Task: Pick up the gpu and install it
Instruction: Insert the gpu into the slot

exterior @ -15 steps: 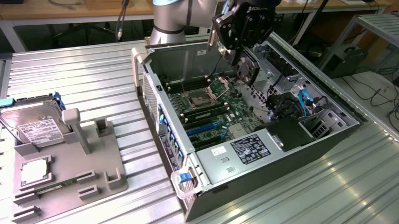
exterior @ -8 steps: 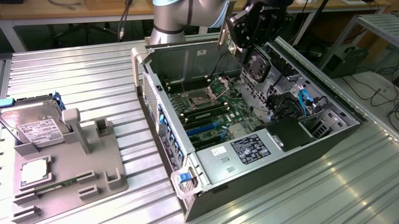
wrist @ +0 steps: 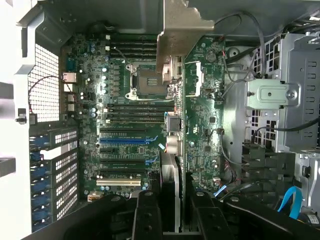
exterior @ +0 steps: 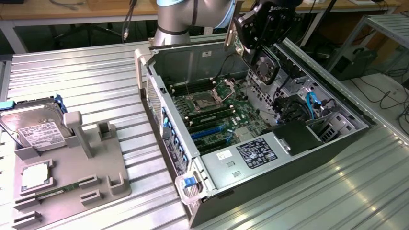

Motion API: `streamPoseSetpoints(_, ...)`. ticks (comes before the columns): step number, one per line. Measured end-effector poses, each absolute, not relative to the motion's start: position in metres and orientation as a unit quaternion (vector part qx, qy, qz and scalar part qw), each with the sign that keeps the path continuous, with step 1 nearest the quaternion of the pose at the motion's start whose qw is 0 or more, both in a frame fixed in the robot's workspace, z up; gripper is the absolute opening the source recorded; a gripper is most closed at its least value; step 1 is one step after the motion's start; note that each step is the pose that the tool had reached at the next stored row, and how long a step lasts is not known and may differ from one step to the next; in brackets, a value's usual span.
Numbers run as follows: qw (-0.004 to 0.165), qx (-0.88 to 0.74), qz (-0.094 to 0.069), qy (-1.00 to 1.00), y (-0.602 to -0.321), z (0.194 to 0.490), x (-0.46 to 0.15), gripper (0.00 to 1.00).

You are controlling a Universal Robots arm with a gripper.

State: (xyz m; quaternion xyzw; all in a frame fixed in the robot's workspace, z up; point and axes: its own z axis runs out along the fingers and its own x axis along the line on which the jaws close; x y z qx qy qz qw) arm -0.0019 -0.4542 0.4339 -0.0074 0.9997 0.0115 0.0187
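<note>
My gripper (exterior: 259, 45) hangs over the far end of the open computer case (exterior: 211, 191), shut on the gpu (exterior: 265, 67). The gpu is a dark card with a round fan and a pale metal bracket (exterior: 231, 40) at one end, and it is in the air above the motherboard (exterior: 214, 108). In the wrist view the gpu (wrist: 172, 145) runs edge-on away from my black fingers (wrist: 147, 215), its bracket (wrist: 182, 30) at the far end. The expansion slots, one of them blue (wrist: 127, 141), lie to one side of the card on the board, apart from it.
A grey parts fixture (exterior: 96, 163) sits on the ribbed metal table at the exterior view's left, holding a silver hard drive (exterior: 35, 127), a processor (exterior: 35, 175) and a green memory stick (exterior: 54, 191). Inside the case are a drive cage (wrist: 295, 100), cables and a silver-grey power supply (exterior: 297, 136).
</note>
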Motion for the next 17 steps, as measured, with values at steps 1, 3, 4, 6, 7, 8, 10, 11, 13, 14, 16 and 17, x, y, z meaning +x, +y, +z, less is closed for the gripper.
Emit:
streamPoseSetpoints(1, 0.019, -0.007, 0.012, 1.000, -0.4542, 0.4339, -0.0019, 0.28)
streamPoseSetpoints(3, 0.019, -0.008, 0.012, 1.000, -0.4542, 0.4339, -0.0019, 0.28)
streamPoseSetpoints(4, 0.019, -0.010, 0.012, 1.000, -0.4542, 0.4339, -0.0020, 0.28)
streamPoseSetpoints(6, 0.019, -0.018, 0.012, 1.000, -0.4542, 0.4339, -0.0019, 0.28)
streamPoseSetpoints(7, 0.019, -0.025, 0.012, 0.999, -0.4542, 0.4339, -0.0020, 0.28)
streamPoseSetpoints(8, 0.018, -0.030, 0.012, 0.999, -0.4542, 0.4339, -0.0019, 0.28)
streamPoseSetpoints(10, 0.018, -0.039, 0.012, 0.999, -0.4542, 0.4339, -0.0020, 0.28)
streamPoseSetpoints(11, 0.018, -0.046, 0.012, 0.999, -0.4542, 0.4339, -0.0019, 0.28)
streamPoseSetpoints(13, 0.018, -0.067, 0.013, 0.998, -0.4542, 0.4339, -0.0019, 0.28)
streamPoseSetpoints(14, 0.018, -0.074, 0.013, 0.997, -0.4542, 0.4339, -0.0019, 0.28)
streamPoseSetpoints(16, 0.018, -0.085, 0.013, 0.996, -0.4542, 0.4339, -0.0020, 0.28)
streamPoseSetpoints(17, 0.018, -0.091, 0.013, 0.996, -0.4542, 0.4339, -0.0019, 0.28)
